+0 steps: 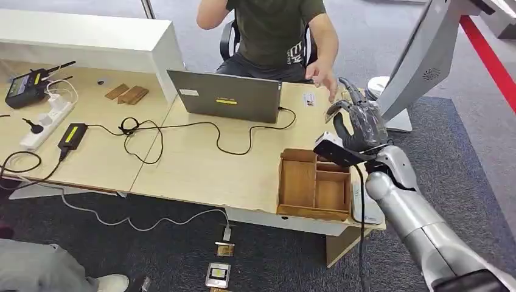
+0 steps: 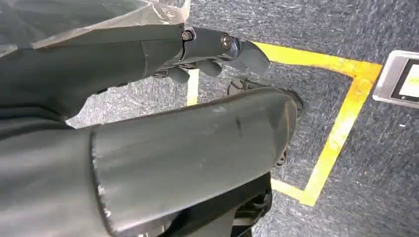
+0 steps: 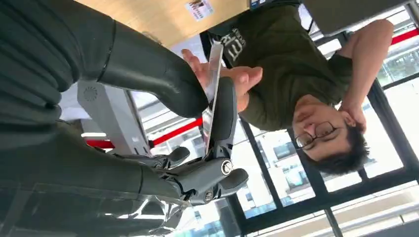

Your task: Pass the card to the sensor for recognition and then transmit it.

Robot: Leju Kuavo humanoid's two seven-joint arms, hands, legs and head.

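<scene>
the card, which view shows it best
The right wrist view: the card is seen edge-on, pinched between the thumb and a finger of the right hand, with a person's hand right behind it. In the head view the right hand hides the card. The left wrist view looks at the floor.

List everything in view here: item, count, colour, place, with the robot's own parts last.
card: 1, white, pinched in right hand
laptop: 1, grey, on desk before the person
wooden tray: 1, brown, desk's near edge
power strip: 1, white, desk's left side
radio: 1, black, far left
desk: 1, light wood
person: 1, green shirt, seated, reaching toward card
right hand: 1, dark, raised over desk
left hand: 1, dark, hanging over floor
</scene>
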